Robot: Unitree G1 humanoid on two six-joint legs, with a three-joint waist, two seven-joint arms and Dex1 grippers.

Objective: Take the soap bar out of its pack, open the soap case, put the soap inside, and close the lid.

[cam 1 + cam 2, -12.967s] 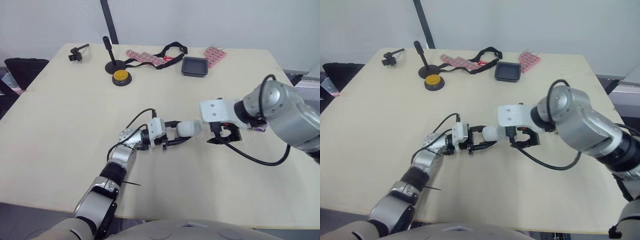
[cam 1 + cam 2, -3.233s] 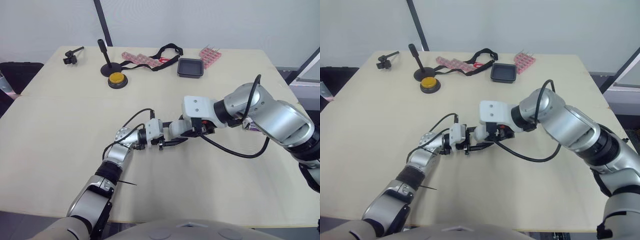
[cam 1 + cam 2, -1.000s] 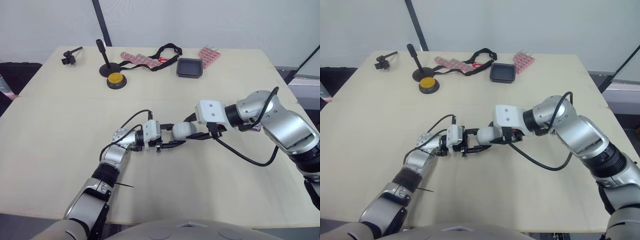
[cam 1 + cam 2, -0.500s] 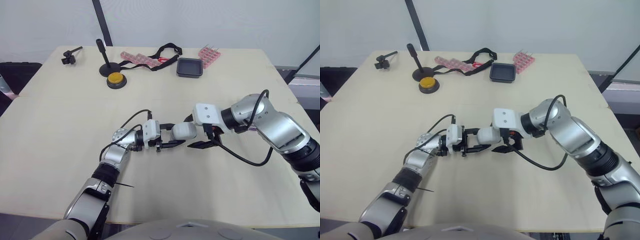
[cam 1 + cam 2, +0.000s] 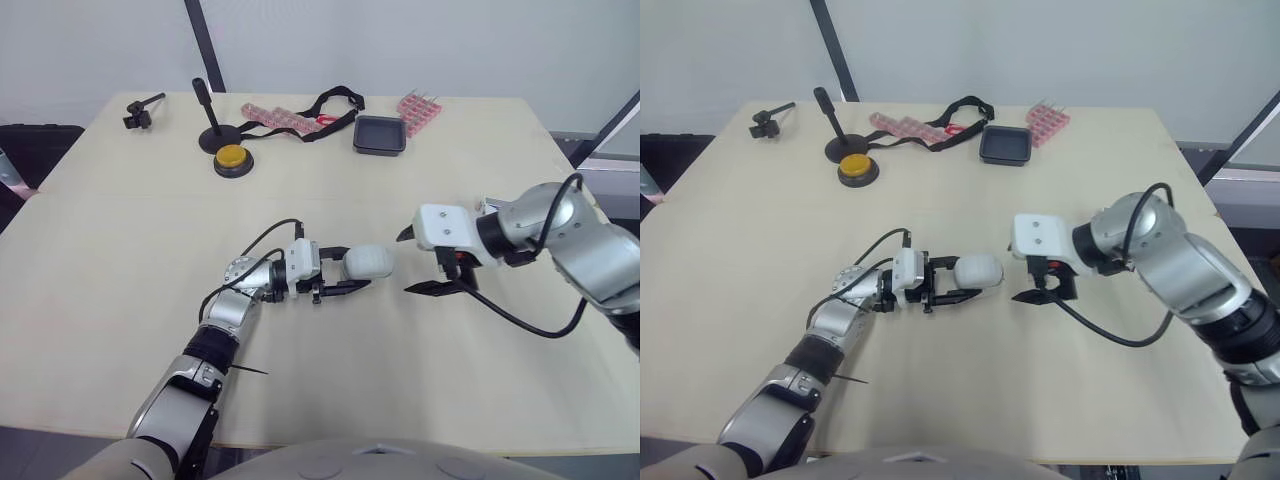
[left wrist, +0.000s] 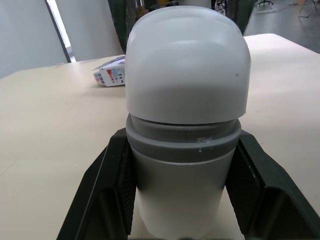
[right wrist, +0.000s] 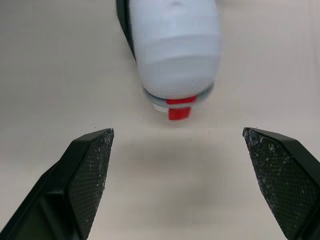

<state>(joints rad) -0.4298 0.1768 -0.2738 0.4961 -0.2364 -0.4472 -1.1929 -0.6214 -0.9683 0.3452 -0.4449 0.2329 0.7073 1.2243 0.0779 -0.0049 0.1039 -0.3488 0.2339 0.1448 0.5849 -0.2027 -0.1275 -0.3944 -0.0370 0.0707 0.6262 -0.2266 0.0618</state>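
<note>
Left gripper (image 5: 352,270) pinches the shut soap case (image 5: 370,261) at mid-table; my right gripper (image 5: 408,263), fingers spread, hangs near it. Likely step: opening. Next, I must catch the red latch (image 7: 178,111).

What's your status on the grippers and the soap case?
Left gripper shut on soap case, lid closed. Right gripper open, facing the case's end, not touching. Nothing between them.
</note>
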